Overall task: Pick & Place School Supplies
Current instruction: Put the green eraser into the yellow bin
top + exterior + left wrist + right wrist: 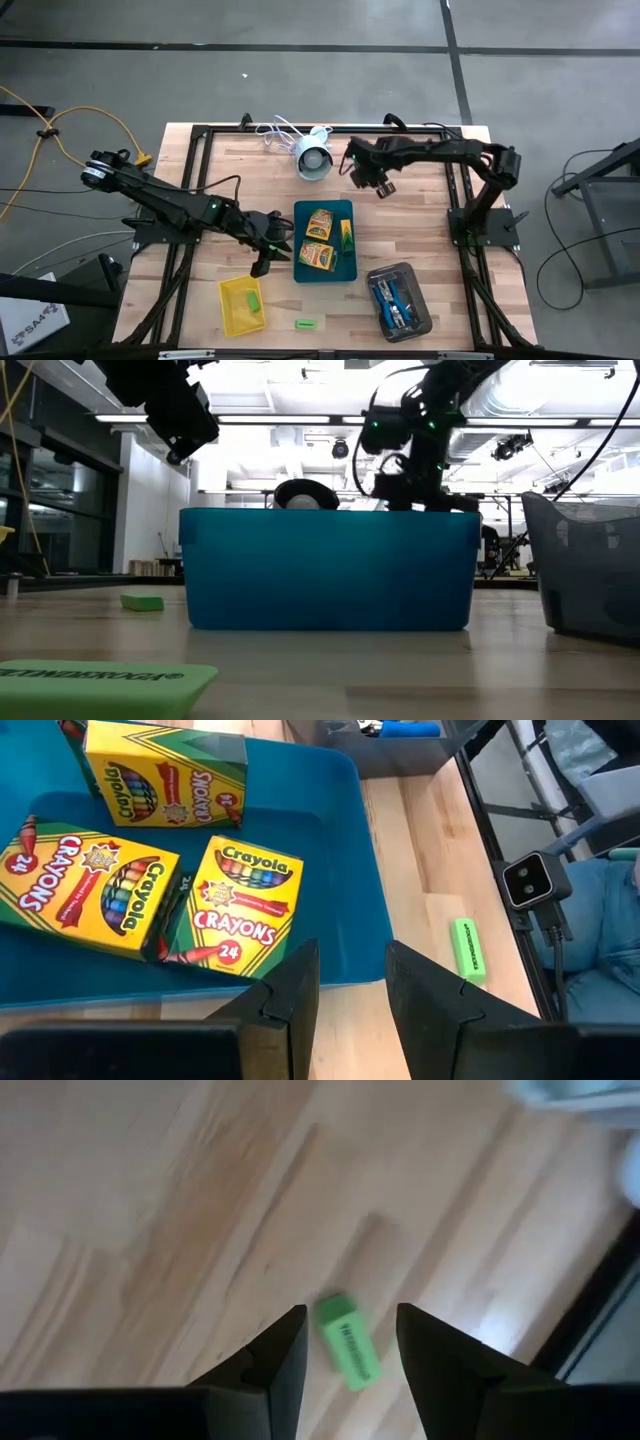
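Three yellow crayon boxes lie in the teal tray. My left gripper hangs open over the tray's left near corner, with nothing between its fingers. My right gripper hovers open above the table's far part, right of the white device. In its wrist view a green block lies on the wood below the gap between its fingers, untouched. Another green block lies flat near the front edge, and one sits in the yellow tray. Blue-handled pliers lie in the dark grey tray.
The white round device with its cable stands at the far middle of the table. In the low view a further green block lies on the wood left of the teal tray. Bare wood lies between the trays and along the right side.
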Controlling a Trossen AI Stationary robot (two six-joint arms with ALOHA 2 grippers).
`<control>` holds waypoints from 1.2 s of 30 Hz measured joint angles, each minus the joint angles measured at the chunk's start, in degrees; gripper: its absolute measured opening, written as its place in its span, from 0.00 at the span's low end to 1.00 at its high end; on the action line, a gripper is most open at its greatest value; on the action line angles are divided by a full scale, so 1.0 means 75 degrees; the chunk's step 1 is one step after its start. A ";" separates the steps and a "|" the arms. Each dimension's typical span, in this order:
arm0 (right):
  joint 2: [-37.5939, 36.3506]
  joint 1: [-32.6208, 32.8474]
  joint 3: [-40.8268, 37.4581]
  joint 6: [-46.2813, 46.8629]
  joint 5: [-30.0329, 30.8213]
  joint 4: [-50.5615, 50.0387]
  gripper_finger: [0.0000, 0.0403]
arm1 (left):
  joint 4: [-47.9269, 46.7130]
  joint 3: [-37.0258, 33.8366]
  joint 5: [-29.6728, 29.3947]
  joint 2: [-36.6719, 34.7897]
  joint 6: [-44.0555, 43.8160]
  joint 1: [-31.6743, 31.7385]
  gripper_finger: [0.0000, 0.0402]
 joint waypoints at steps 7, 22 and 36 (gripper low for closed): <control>0.0000 -0.0618 0.0387 -0.0591 -0.0587 -0.0192 0.36 | 0.0001 0.0000 -0.0005 0.0000 0.0099 0.0000 0.28; 0.0076 -0.0792 0.0381 -0.0364 -0.1169 -0.0345 0.36 | 0.0196 0.0000 -0.0012 0.0000 0.0096 -0.0003 0.28; 0.0076 -0.0569 0.0346 -0.0791 -0.1043 -0.0450 0.36 | 0.0372 0.0000 -0.0012 0.0000 0.0089 0.0000 0.28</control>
